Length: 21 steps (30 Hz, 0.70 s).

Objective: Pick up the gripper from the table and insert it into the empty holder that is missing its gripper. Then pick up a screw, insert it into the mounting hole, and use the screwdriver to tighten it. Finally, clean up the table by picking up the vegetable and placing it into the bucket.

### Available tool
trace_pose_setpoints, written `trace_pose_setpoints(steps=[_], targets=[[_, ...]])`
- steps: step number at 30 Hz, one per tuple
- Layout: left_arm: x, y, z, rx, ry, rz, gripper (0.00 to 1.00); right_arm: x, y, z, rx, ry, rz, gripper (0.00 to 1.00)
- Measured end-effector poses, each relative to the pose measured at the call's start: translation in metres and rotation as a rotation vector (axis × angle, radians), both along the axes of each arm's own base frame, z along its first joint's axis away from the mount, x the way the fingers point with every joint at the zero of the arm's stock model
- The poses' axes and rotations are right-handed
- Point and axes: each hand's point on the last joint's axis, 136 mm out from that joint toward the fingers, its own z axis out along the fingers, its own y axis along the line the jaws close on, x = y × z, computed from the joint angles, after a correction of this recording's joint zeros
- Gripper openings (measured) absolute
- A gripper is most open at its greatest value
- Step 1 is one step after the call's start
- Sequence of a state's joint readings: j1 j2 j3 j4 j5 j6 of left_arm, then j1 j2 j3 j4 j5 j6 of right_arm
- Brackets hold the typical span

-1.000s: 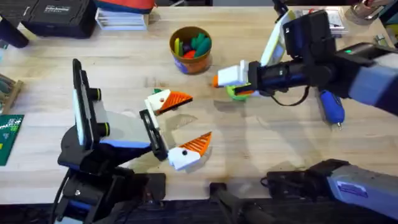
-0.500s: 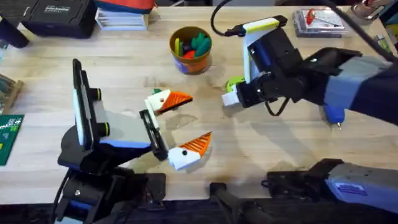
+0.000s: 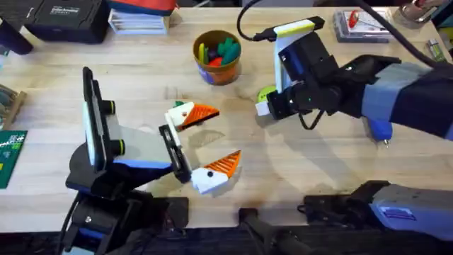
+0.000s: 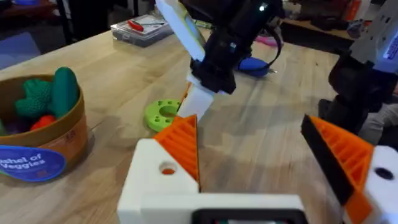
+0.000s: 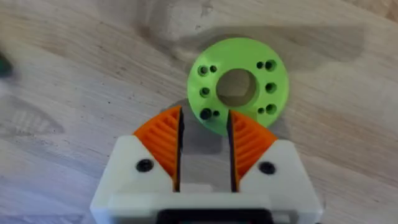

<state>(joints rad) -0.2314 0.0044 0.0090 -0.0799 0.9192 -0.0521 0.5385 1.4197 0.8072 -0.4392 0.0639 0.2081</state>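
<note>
In the overhead view, the table (image 3: 141, 92) is seen with a round bucket (image 3: 217, 57) of toy vegetables near its far middle, a black case (image 3: 67, 18) at the far left and a clear box (image 3: 364, 23) at the far right. The blue screwdriver (image 3: 379, 129) lies at the right, partly hidden under the right arm. The right gripper (image 3: 263, 108) is lowered beside a bright green disc (image 3: 267, 92), which it partly hides. The left gripper (image 3: 205, 145) is held over the near middle with its orange-tipped fingers spread wide and nothing between them.

In the left wrist view, two orange ridged pads (image 4: 183, 146) are seen wide apart and empty. Beyond them the green disc (image 4: 160, 115) lies flat on the wood, with the right gripper (image 4: 196, 104) standing just to the right of it. The bucket (image 4: 43, 134) holds green and red toy vegetables (image 4: 53, 93).

In the right wrist view, the right gripper (image 5: 204, 140) is seen with its pads a narrow gap apart, holding nothing; their tips overlap the near edge of the green disc (image 5: 238, 84).
</note>
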Motion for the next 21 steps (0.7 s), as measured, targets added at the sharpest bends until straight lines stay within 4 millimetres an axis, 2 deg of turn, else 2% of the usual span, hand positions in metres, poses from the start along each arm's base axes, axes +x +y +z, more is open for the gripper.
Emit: trace_pose_setpoints(steps=[12, 21], targets=[[-0.0002, -0.0001, 0.0, 0.0, 0.0, -0.001, 0.986, 0.0015, 0.0018, -0.0027, -0.001, 0.0, 0.003, 0.197], [-0.0002, -0.0001, 0.0, 0.0, 0.0, -0.001, 0.986, 0.0061, 0.0035, -0.0048, -0.006, -0.002, 0.0, 0.166]])
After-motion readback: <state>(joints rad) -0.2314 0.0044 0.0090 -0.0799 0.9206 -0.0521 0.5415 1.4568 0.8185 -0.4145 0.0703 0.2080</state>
